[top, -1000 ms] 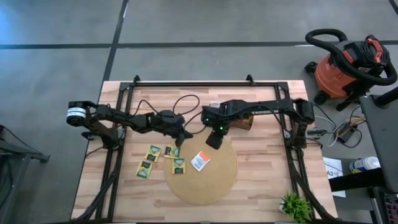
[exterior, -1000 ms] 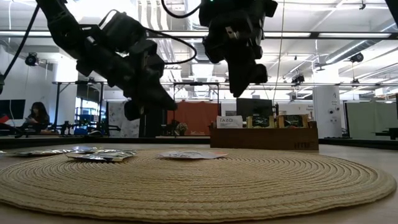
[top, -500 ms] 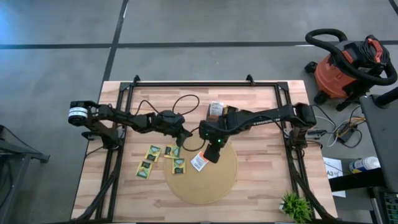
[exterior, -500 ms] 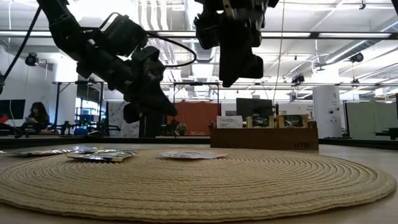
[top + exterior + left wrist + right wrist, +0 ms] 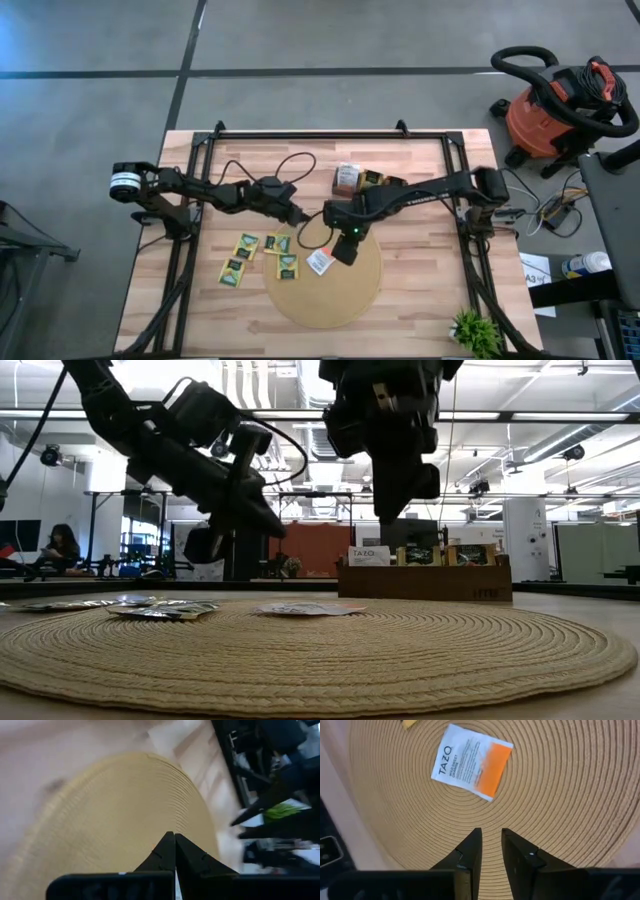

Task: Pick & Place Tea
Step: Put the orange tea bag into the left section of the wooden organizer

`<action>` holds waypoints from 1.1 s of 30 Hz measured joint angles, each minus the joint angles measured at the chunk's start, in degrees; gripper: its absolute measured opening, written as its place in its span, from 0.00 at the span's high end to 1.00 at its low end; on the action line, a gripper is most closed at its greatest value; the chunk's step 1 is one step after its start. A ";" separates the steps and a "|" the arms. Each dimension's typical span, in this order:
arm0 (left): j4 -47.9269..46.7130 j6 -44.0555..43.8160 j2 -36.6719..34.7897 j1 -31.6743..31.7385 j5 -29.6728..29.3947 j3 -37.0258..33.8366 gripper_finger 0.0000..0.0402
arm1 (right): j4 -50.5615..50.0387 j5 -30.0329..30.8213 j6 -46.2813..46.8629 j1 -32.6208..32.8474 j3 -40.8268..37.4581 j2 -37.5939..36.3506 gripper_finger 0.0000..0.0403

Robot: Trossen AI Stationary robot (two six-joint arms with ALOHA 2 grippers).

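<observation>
While right gripper (image 5: 491,851) hovers over mat (image 5: 560,795): orange-white tea sachet (image 5: 471,761) pending.
Sachet lies flat on the mat, just ahead of narrowly parted, empty jaws. Likely light, thin, limp paper; an edge pinch looks best. Left gripper (image 5: 171,851), jaws pressed together, waits near yellow-green sachets (image 5: 246,245) on the surface (image 5: 430,280).

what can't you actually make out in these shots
- Box compartments: high view, the right arm crosses over the box, hiding part of it.
- Yellow-green sachets' print: high view, too small to read.
- Left gripper's surroundings: left wrist view, motion blur smears the table beyond the mat.
- Right gripper's height above the orange-white sachet: not clear.
</observation>
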 joint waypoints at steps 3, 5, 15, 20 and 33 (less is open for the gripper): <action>-0.02 -4.78 -0.48 -0.89 1.80 0.56 0.99 | 0.38 4.60 -0.50 1.84 0.00 0.00 0.83; 0.00 -7.18 -1.14 -2.11 1.80 1.01 0.99 | 0.55 7.59 -1.66 3.19 0.00 0.00 0.84; -0.04 -13.71 -2.22 -13.31 -11.33 4.49 0.99 | 1.02 16.66 -4.00 10.26 0.00 0.00 0.84; -0.52 -17.33 -2.22 -19.20 -20.36 4.57 0.99 | 3.35 17.23 -4.89 12.46 -0.11 0.00 0.85; -16.74 -21.47 -2.24 -23.63 -24.66 4.51 0.99 | 21.66 15.83 -0.05 9.13 -6.23 -0.11 0.88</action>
